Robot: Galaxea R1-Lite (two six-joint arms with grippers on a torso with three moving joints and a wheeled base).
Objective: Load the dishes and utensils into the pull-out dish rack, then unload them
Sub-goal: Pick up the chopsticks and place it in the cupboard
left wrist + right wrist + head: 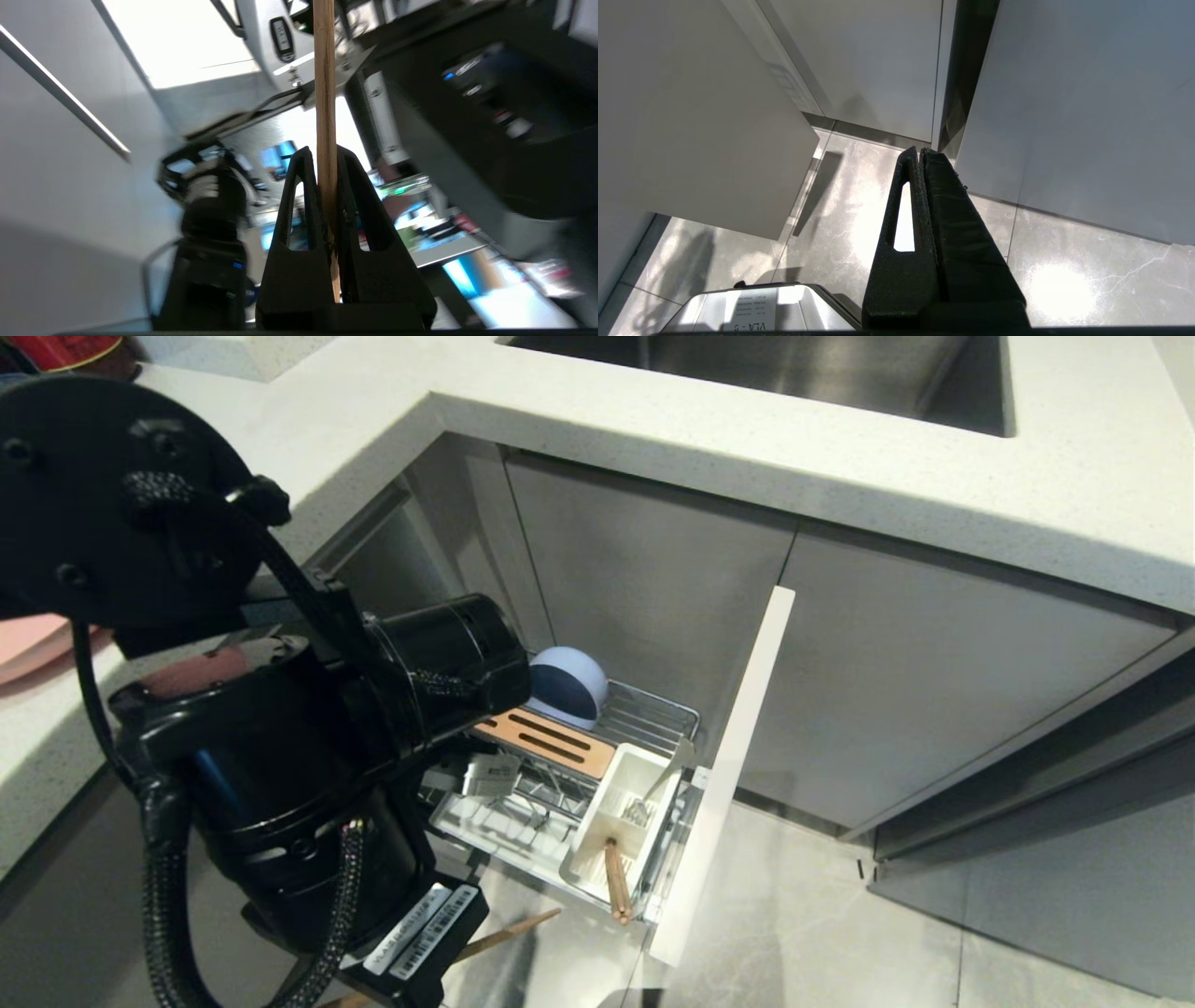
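The pull-out dish rack (653, 714) stands drawn out below the counter, with its pale front panel (726, 775) at its right end. A light-blue bowl (568, 686) leans on edge at the rack's far end. Some wooden chopsticks lie in the white cutlery box (624, 807). My left gripper (322, 154) is shut on another chopstick (325, 93). In the head view that chopstick's end (512, 933) pokes out from under my left arm (280, 737), in front of the rack. The pink plate (26, 649) shows at the counter's left edge. My right gripper (920, 151) is shut and empty, low over the floor.
A wooden slotted block (551, 739) lies in the rack next to the cutlery box. The white counter (840, 457) with a steel sink (775, 364) overhangs the grey cabinet doors (915, 681). Grey tiled floor (803, 924) lies to the right of the panel.
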